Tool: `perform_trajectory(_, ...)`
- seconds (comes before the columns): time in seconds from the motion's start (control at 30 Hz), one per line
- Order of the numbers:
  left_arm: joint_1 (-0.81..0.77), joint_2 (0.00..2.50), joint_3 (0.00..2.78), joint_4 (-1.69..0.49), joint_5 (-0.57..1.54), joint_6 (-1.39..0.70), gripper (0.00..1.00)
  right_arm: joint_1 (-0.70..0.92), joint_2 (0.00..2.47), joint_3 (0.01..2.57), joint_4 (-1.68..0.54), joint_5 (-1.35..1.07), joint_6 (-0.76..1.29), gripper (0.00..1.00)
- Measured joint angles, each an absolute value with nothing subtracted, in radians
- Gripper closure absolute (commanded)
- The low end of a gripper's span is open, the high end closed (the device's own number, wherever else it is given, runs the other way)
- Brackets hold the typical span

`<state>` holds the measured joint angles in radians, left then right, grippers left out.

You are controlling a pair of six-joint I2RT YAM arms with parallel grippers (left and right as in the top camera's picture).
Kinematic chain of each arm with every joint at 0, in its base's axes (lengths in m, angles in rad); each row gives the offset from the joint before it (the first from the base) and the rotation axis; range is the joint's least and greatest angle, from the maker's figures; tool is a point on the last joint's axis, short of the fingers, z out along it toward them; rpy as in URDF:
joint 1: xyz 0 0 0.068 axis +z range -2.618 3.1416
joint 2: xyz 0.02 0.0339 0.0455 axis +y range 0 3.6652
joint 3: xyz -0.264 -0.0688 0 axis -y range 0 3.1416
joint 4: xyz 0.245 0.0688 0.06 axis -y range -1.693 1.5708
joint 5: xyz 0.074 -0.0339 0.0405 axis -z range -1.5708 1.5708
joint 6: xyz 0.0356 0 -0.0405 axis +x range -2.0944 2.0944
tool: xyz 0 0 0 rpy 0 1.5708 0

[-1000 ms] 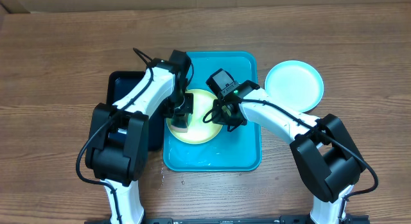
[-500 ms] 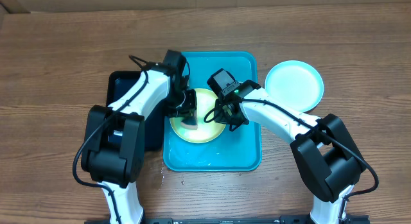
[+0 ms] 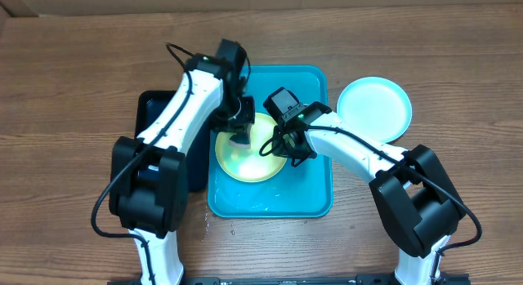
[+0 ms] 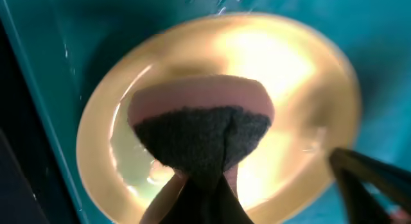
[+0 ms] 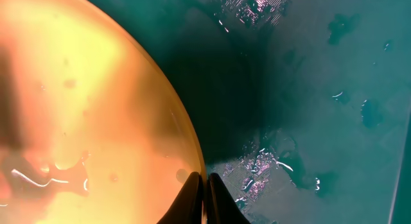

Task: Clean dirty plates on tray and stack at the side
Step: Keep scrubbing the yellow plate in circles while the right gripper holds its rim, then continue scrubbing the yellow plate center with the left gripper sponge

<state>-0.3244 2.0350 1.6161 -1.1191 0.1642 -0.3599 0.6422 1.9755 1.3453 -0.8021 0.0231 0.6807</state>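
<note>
Two plates in view.
- One yellow-green plate (image 3: 255, 162), wet, lying inside the blue tray (image 3: 310, 195), in its left half.
- One cyan plate (image 3: 374, 108), on the table (image 3: 82, 73) just beside the tray's right rim.
- One black tray (image 3: 155, 105), against the blue tray's left side.
- One sponge (image 4: 202, 131), pink with a dark scouring face, pinched in the left gripper (image 3: 239, 131) over the yellow-green plate's far left part.
- One right gripper (image 5: 205, 185), fingers pressed together at that plate's right rim. Whether the rim is caught between them cannot be told.
</note>
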Motion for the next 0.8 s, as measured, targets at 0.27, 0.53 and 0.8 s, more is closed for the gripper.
perform_trajectory(0.27, -0.339, 2.035, 1.437, -0.967, 0.091, -0.342, 0.96, 0.642, 1.975, 1.345, -0.802, 0.023, 0.681, 0.95)
perform_trajectory(0.53, -0.338, 2.022, 1.387, -0.897, 0.105, -0.258, 0.96, 0.643, 1.975, 1.345, -0.801, 0.023, 0.681, 0.95)
perform_trajectory(0.8, -0.319, 2.024, 1.378, -0.881, 0.281, -0.191, 0.96, 0.643, 1.975, 1.345, -0.799, 0.023, 0.681, 0.95)
